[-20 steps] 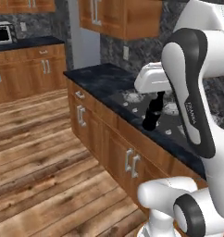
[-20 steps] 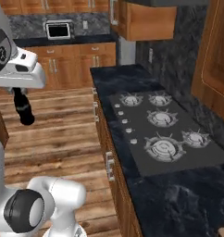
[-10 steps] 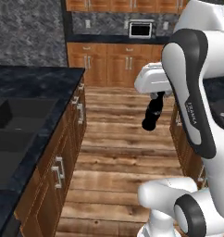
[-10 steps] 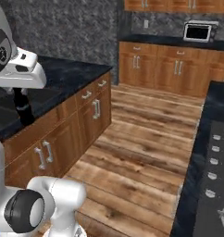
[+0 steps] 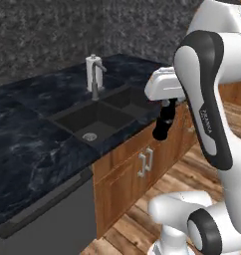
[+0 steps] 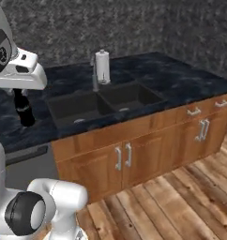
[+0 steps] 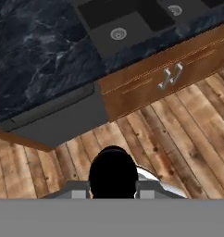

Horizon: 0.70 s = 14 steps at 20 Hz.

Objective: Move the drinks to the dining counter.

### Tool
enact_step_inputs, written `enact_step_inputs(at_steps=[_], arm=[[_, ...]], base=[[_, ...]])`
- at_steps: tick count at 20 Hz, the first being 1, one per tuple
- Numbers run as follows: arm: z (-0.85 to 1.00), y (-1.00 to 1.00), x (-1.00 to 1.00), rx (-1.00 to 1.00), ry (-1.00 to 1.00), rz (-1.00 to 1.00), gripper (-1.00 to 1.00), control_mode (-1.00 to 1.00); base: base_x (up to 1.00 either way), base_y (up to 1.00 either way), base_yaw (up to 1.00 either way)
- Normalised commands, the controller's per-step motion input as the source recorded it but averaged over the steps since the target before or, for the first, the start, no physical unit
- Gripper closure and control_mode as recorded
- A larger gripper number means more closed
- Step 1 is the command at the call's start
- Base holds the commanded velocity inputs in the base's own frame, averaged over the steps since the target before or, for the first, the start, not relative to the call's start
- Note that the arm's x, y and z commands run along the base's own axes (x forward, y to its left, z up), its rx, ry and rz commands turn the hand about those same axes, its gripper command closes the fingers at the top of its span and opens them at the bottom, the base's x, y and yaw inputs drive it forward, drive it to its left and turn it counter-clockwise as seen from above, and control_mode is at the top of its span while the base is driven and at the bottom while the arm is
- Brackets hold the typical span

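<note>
A small near-black bottle (image 5: 165, 124) with a narrow neck hangs upright in the air, my gripper (image 5: 168, 103) shut on its neck. It hangs beside the front edge of a black marble-look counter with a sink, over the wooden floor. In the right base view the bottle (image 6: 24, 110) sits below my gripper (image 6: 20, 93) at the far left. The hand view looks straight down on the bottle's round top (image 7: 113, 173), with my gripper (image 7: 113, 192) closed around it. The dining counter is out of view.
The sink counter (image 5: 28, 144) has a double black sink (image 5: 67, 119), a faucet (image 5: 96, 84) and a white paper towel roll (image 6: 102, 65) behind it. Wooden cabinets (image 6: 148, 150) and a grey dishwasher front (image 7: 63, 122) stand below. Wooden floor (image 6: 181, 201) lies open to the right.
The whole picture has swung: the base turned from the hob counter, past the open floor, to the sink counter. The bottle stays in my shut gripper.
</note>
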Motion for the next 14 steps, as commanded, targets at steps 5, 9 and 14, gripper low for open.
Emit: enact_step_inputs(at_steps=[5, 9, 14], arm=[[0.00, 0.00, 0.00, 0.00, 0.00, 0.00, 1.00, 1.00], [0.00, 0.00, 0.00, 0.00, 0.00, 0.00, 1.00, 1.00], [0.00, 0.00, 0.00, 0.00, 0.00, 0.00, 1.00, 1.00]], base=[[0.03, 0.22, 0.98], [0.77, 0.69, 0.59], [1.00, 0.43, 0.28]])
